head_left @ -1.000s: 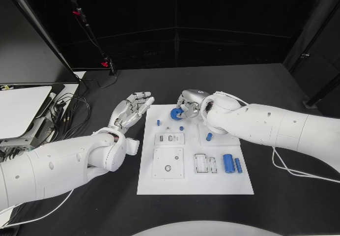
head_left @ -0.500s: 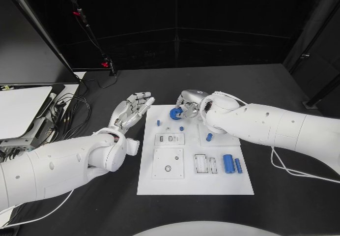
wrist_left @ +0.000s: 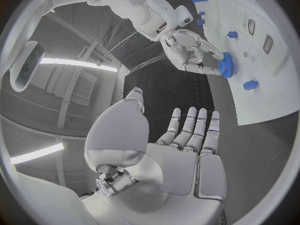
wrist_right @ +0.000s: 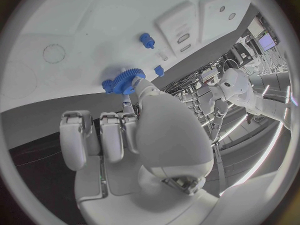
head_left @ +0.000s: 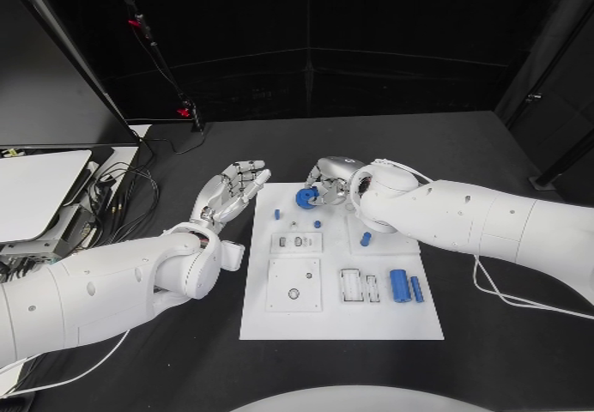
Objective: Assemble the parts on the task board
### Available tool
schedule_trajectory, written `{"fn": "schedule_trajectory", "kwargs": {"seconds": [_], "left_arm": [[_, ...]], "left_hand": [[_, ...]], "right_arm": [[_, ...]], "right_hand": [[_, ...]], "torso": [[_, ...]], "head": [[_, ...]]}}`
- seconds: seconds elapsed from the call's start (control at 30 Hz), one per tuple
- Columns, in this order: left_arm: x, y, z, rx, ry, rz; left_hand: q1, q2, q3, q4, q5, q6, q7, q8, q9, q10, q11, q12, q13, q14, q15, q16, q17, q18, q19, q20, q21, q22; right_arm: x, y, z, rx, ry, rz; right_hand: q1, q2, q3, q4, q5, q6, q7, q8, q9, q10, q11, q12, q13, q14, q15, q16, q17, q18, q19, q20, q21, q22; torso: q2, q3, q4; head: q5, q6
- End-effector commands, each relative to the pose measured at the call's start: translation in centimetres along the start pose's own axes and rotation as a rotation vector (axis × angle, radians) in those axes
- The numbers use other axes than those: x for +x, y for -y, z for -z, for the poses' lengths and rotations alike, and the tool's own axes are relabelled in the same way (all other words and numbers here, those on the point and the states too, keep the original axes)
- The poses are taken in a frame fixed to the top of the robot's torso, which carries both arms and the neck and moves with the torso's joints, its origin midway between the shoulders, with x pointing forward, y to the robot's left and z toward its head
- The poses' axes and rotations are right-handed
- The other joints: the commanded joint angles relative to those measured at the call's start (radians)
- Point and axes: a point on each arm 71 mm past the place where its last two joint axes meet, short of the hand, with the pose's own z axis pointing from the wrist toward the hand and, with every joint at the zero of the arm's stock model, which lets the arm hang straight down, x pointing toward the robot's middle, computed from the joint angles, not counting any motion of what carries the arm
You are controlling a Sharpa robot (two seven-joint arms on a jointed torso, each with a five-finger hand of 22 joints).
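The left hand [head_left: 230, 194] hovers over the black table [head_left: 148, 360] just off the board's [head_left: 341, 322] far-left corner, palm up-ish, fingers straight and spread, holding nothing. On the board itself, going left to right: a small blue peg [head_left: 276, 213] near the far-left corner, then another peg [head_left: 317, 224], then a taller peg [head_left: 366, 239] toward the right edge. Nearer the robot lie 2 square plates with holes, and near the right edge 2 blue cylinders [head_left: 400, 286] lie side by side, long axes running from the near edge to the far edge.

The right hand [head_left: 327, 183] sits above the board's far edge, fingers closed on a blue gear [head_left: 306, 198]. The right wrist view shows the gear [wrist_right: 124, 80] pinched at the fingertips, its toothed rim turned toward the board, with a peg [wrist_right: 147, 40] just beyond it.

The gear hangs just toward the robot's left of the hand holding it. The likely next move is to lower it onto a peg or seat close below; which seat is meant cannot be told. Neither hand is plainly the nearer one.
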Motion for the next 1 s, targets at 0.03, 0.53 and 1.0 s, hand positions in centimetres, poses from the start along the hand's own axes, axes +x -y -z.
{"fn": "schedule_trajectory", "kwargs": {"seconds": [0.03, 0.53, 1.0], "left_arm": [[0.10, 1.97, 0.19, 0.269, -0.010, 0.003], [0.04, 1.93, 0.18, 0.266, -0.008, 0.001], [0.04, 1.89, 0.17, 0.264, -0.008, 0.001]], "left_hand": [[-0.001, 0.011, 0.005, 0.001, 0.004, 0.001, 0.165, 0.006, -0.001, -0.005, 0.001, 0.003, -0.001, -0.002, 0.008, 0.005, -0.002, 0.016, -0.006, 0.001, 0.004, 0.001], [-0.001, 0.011, 0.005, 0.001, 0.004, 0.001, 0.165, 0.006, -0.001, -0.005, 0.001, 0.003, -0.001, -0.002, 0.008, 0.005, -0.002, 0.016, -0.006, 0.001, 0.004, 0.001], [-0.001, 0.015, 0.006, 0.001, 0.004, 0.001, 0.165, 0.007, -0.002, -0.006, 0.001, 0.004, -0.001, -0.002, 0.008, 0.006, -0.002, 0.016, -0.006, 0.002, 0.005, 0.001]], "right_arm": [[0.75, 0.36, 0.16, 0.025, -0.049, 0.021], [0.74, 0.45, 0.34, 0.016, -0.027, 0.014], [0.80, 0.72, 0.26, 0.035, -0.033, 0.017]], "right_hand": [[-0.005, -0.004, -0.001, -0.007, -0.004, 0.009, 0.002, 0.000, 0.004, 0.106, -0.007, 0.003, 0.263, 0.108, -0.008, 0.002, 0.263, -0.007, 0.106, -0.009, 0.003, 0.263], [-0.016, -0.001, -0.004, -0.005, -0.001, 0.036, 0.008, 0.006, 0.009, 0.106, -0.004, 0.003, 0.263, 0.108, -0.008, 0.002, 0.263, -0.007, 0.106, -0.010, 0.003, 0.263], [-0.022, -0.005, -0.007, -0.007, 0.002, 0.020, 0.015, -0.012, 0.004, 0.106, 0.002, 0.003, 0.263, 0.108, -0.004, 0.002, 0.263, -0.007, 0.106, -0.009, 0.003, 0.263]], "torso": [[0.000, 0.0000, -0.0001], [0.000, 0.0006, 0.0001], [0.000, 0.0004, 0.0008]], "head": [[-0.001, 0.000], [-0.006, 0.005], [-0.012, 0.006]]}}
